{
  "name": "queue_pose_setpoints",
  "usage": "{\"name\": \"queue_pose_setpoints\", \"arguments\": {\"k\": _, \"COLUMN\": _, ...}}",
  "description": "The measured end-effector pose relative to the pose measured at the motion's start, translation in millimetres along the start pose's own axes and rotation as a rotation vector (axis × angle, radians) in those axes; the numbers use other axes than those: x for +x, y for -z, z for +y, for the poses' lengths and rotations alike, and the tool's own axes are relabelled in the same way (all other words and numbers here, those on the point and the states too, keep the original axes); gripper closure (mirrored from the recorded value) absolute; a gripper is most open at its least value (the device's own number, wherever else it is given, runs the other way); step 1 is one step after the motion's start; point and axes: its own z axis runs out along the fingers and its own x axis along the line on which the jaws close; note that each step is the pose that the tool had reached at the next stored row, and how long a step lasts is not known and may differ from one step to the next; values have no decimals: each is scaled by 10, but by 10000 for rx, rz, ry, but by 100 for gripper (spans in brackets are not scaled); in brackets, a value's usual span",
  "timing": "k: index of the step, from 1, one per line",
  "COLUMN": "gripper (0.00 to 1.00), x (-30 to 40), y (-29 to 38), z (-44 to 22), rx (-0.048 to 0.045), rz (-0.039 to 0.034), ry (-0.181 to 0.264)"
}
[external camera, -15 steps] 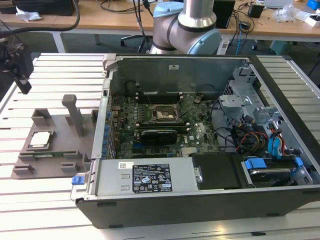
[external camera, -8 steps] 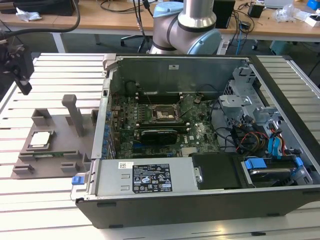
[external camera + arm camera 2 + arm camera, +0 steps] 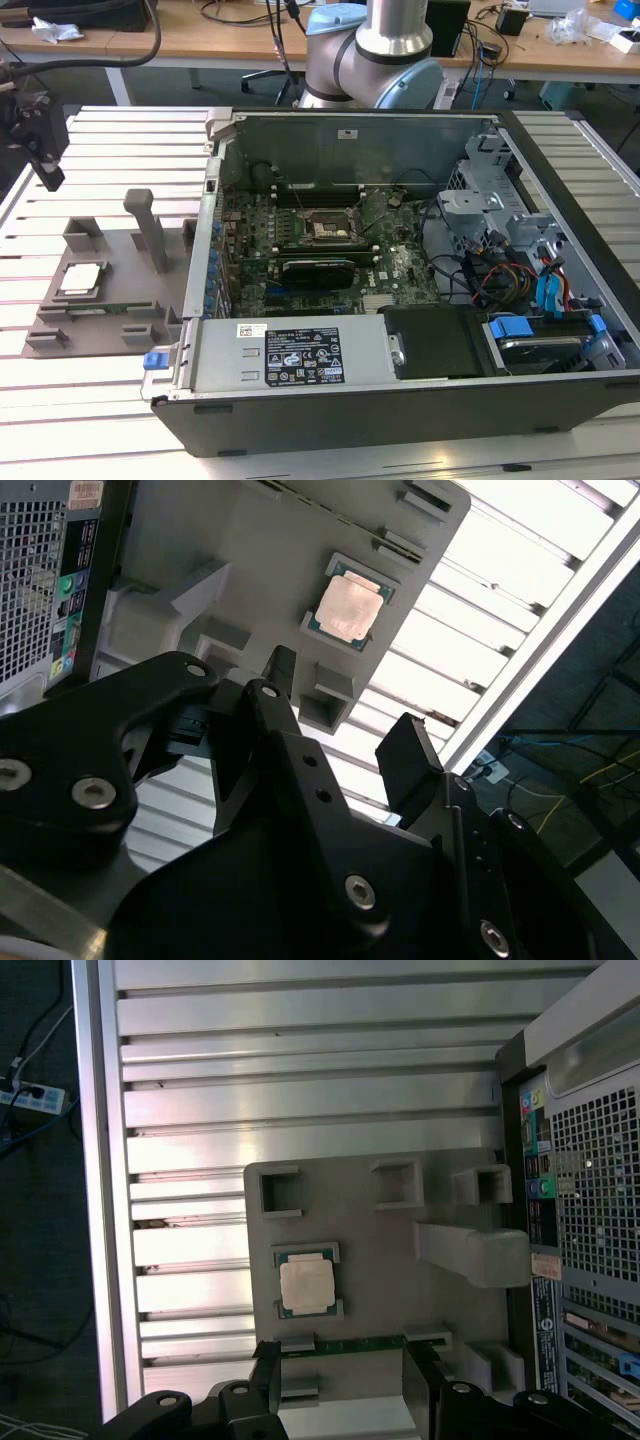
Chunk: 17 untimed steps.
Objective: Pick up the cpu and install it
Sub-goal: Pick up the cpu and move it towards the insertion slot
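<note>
**Hand (image 3: 340,1365) open over tray, cpu not yet taken**

Hand: its fingers (image 3: 420,1375) stand apart with nothing between them. You can see the gap in both wrist views. In the exterior view the hand (image 3: 45,160) hangs above the bench (image 3: 120,140), at that view's far left, higher than the tray (image 3: 120,300) and clear of it.

Cpu (image 3: 306,1285): lies flat, metal top up, in a shallow seat of the tray. The tray rests on the bench just beside the open case (image 3: 400,400). The socket (image 3: 328,228) in the case looks unfilled.

Relation: the cpu is well apart from the hand. In the first wrist view it sits ahead of the fingertips, roughly in line with the gap between them but nearer one finger. No contact.

Handling (judgement):
- Expect it to be light, thin and stiff, with no give under the pads.
- The smooth metal top is likely slippery, so don't count on it for friction.
- The underside and corners are probably fragile; avoid dragging or tilting it.
- Raised tray lips flank two opposite sides. The other two edges look free.
- Take hold across those free edges, low on the thin rim, with light pressure.
</note>
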Motion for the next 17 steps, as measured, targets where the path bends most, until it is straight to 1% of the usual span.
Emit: {"name": "queue_pose_setpoints", "arguments": {"k": 17, "gripper": 40, "x": 1, "y": -50, "z": 0, "rx": 0, "rz": -1, "ry": 0}}
